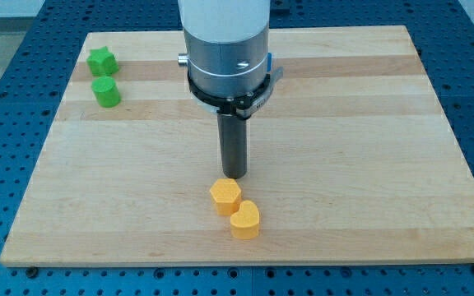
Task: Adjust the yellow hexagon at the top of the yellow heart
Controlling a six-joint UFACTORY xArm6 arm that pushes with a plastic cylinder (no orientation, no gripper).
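Where the dark rod meets the board, my tip (234, 176) stands just above the yellow hexagon (225, 196) toward the view's top, close enough that contact cannot be ruled out or confirmed. Item one, the tool: a plain rod with no jaws to spread or press, so it pinches nothing and can only shove sideways; its position on the hexagon's far side suggests a push toward the view's bottom. Item two, the yellow hexagon: lying flat, near the board's lower middle, touching or very nearly touching the yellow heart (245, 219). Item three, the yellow heart: lying flat, just below and to the view's right of the hexagon, so the hexagon sits at its upper left and not squarely over it; presumably the adjustment wanted is a small nudge to the view's right. Item four, the green star-shaped block (101, 61) and, just beneath it, a second green block (106, 92) of rounder outline, both well apart at the view's upper left, out of the work. Item five, the wooden board (369, 164) bearing everything.
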